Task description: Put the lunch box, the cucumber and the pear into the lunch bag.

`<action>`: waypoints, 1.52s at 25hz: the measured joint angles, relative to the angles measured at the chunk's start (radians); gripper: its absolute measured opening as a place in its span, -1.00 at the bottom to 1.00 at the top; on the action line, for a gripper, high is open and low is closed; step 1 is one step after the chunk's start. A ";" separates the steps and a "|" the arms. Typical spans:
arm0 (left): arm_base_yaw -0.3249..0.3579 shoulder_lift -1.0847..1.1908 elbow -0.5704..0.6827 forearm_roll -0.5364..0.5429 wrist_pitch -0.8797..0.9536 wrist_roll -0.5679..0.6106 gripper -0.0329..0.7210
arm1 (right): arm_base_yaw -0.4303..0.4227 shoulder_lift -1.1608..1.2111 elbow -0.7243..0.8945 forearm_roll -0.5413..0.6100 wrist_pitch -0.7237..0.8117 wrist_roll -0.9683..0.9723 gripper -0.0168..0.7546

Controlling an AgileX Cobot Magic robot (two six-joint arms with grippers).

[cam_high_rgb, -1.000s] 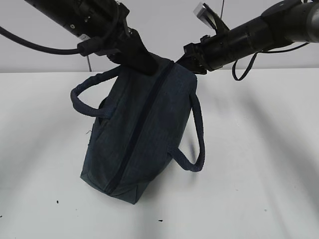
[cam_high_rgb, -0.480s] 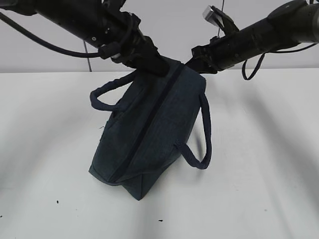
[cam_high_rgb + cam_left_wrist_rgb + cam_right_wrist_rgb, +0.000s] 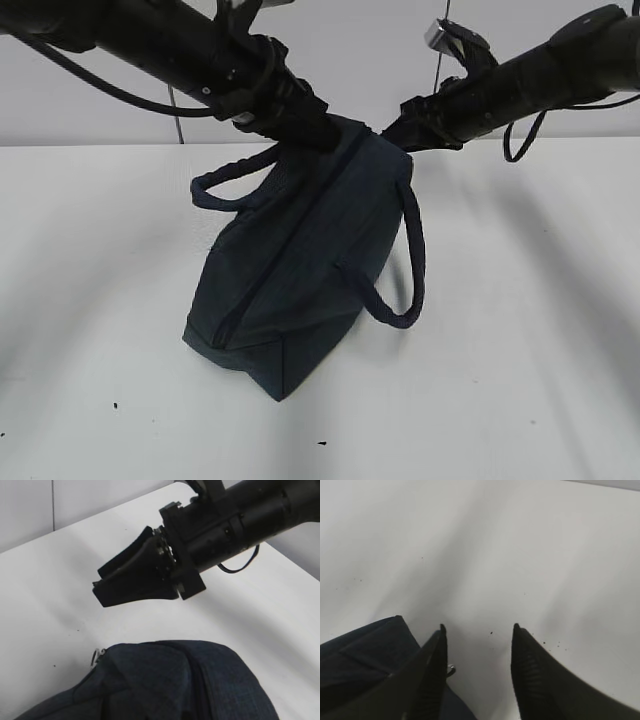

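Tabletop (image 3: 120,400) nearest, white, flecked with a few dark specks toward 6 o'clock. No lunch box, cucumber or pear anywhere in any view; presumably inside already or out of frame, cannot tell which.

Next, at centre, lunch bag (image 3: 300,270), navy, tilted: near end resting on the table at 6 o'clock, far end lifted toward 12. Zipper (image 3: 290,240) running the length of the top, looking closed as far as can be made out. 2 padded handles drooping off the sides, 1 at 9 o'clock (image 3: 232,183), 1 at 3 o'clock (image 3: 408,275).

Farther back, left gripper (image 3: 315,132) reaching in from 10 o'clock and meeting the bag's raised end. Fingertips lost against the dark fabric, yet judged pressed together on that end, since nothing else carries it. Probably held so to keep the bag steady while setting it down.

Just beside, at 2 o'clock, right gripper (image 3: 477,626), jaws spread with only bare table between them, gripping nothing. Small metal ring pull (image 3: 95,656) hanging at the bag's corner, close to the inner side of 1 finger in the right wrist view. Likely just let go of the bag's raised end; a judgement only.

Risk worth noting: small ring, free to swing, easy to miss with spread jaws.

No brand, label or readable writing on bag, arms or table.
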 joint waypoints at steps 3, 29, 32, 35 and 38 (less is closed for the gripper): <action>0.002 0.000 -0.002 0.028 -0.032 -0.016 -0.55 | 0.000 -0.013 0.000 -0.032 0.007 0.000 -0.08; 0.073 -0.257 -0.009 0.526 0.155 -0.475 0.16 | 0.005 -0.398 0.000 -0.599 0.416 0.498 0.23; 0.073 -0.294 -0.009 0.605 0.228 -0.541 0.16 | 0.005 -0.455 0.000 -0.637 0.425 0.538 0.23; 0.073 -0.330 -0.009 0.664 0.294 -0.594 0.16 | 0.005 -0.508 0.000 -0.665 0.432 0.574 0.23; 0.073 -0.372 -0.009 0.719 0.348 -0.643 0.16 | 0.005 -0.562 0.000 -0.692 0.439 0.607 0.23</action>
